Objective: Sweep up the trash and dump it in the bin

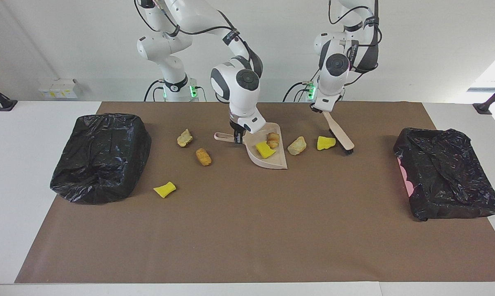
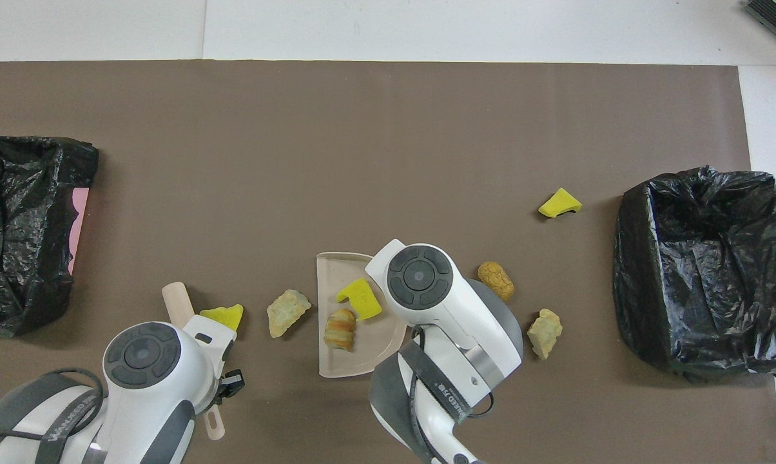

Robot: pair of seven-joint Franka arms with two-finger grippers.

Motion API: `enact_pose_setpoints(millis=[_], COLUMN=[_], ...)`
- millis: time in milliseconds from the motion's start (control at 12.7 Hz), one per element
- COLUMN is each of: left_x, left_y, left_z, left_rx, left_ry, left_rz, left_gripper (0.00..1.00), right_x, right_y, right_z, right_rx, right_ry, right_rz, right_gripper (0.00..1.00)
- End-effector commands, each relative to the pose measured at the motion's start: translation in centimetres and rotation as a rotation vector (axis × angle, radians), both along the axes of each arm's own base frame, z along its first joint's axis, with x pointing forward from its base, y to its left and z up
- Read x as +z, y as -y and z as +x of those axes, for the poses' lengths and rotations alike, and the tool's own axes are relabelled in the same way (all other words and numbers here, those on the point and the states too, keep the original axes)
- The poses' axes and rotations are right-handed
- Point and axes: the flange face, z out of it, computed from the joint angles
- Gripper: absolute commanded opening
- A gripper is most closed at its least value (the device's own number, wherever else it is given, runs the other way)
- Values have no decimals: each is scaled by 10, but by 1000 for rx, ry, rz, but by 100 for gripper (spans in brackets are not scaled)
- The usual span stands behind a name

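In the facing view, the black plastic-lined bin (image 1: pixel 101 158) stands at the right arm's end of the table on the brown paper mat (image 1: pixel 247 230). Beside it, farther from the robots, lies a yellow wedge-shaped sponge piece (image 1: pixel 165 189). Nearer to the robots lie a rough beige lump (image 1: pixel 184 137) and a golden-brown bread-like piece (image 1: pixel 203 156), close together but apart.

The right gripper (image 1: pixel 238 138) is clamped on the handle of the beige plastic dustpan (image 1: pixel 272 161), whose open edge faces the left arm's end of the table. In the dustpan lie a second yellow sponge piece (image 1: pixel 265 150) and a golden-brown pastry piece (image 1: pixel 273 140), touching each other.

Just beside the dustpan's open edge rests a second rough beige lump (image 1: pixel 297 146). Next to it, slightly apart, lies a third yellow sponge piece (image 1: pixel 325 142).

The left gripper (image 1: pixel 323 109) grips the handle end of the beige brush with black bristles (image 1: pixel 340 137). The brush slants down toward the left arm's end of the table, with its bristle tip on the mat just beside the third sponge piece.

A second black plastic-lined bin (image 1: pixel 447 179), with a pink wall showing under the liner, stands at the left arm's end of the table, well apart from the brush.
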Motion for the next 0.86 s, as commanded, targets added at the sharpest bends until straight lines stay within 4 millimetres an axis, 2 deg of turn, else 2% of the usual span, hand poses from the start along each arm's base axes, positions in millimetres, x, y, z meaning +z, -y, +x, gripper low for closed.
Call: enact_pose_setpoints(millis=[0, 157, 236, 393, 550, 628, 785], left_x=[-25, -19, -17, -14, -9, -8, 4], left_y=[38, 56, 68, 88, 97, 109, 125], left_z=[3, 10, 8, -2, -3, -12, -13], left_rx=[-60, -100, -156, -267, -288, -321, -345], left_ry=[31, 48, 49, 57, 64, 67, 84], left_rz=[-67, -88, -99, -110, -112, -106, -111], left_gripper=[0, 0, 0, 0, 0, 0, 0], right_x=[-13, -16, -19, -20, -21, -22, -20], right_y=[-31, -48, -50, -50, -47, -44, -32], right_z=[-2, -5, -6, -6, -4, -3, 1], right_rx=[-46, -81, -81, -81, -87, -91, -98], right_ry=[25, 35, 33, 31, 28, 24, 16], right_rz=[-13, -14, -16, -17, -20, -25, -33], right_gripper=[0, 0, 0, 0, 0, 0, 0])
